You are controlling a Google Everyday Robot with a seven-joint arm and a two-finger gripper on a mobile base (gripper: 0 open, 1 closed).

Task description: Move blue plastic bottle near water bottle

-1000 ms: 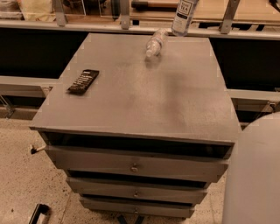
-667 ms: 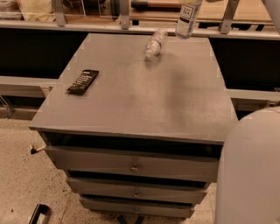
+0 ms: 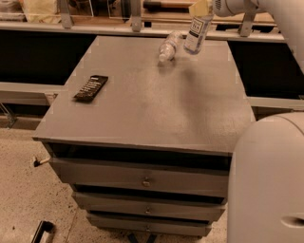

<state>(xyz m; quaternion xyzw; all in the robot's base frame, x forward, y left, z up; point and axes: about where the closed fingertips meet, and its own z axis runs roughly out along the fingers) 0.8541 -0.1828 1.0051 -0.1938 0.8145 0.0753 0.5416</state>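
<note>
The gripper (image 3: 203,8) clamps the large, labelled blue plastic bottle (image 3: 195,33) by its top, just beside the small clear water bottle (image 3: 168,46).

Matt table (image 3: 142,104), clear blue plastic bottle (image 3: 194,32), gripper (image 3: 203,10) top-right

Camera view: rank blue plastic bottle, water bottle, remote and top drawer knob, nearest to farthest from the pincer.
1. blue plastic bottle, held in the pincer at top right.
2. water bottle, lying just left of it.
3. remote, table's left side.
4. top drawer knob, front face below.
</note>
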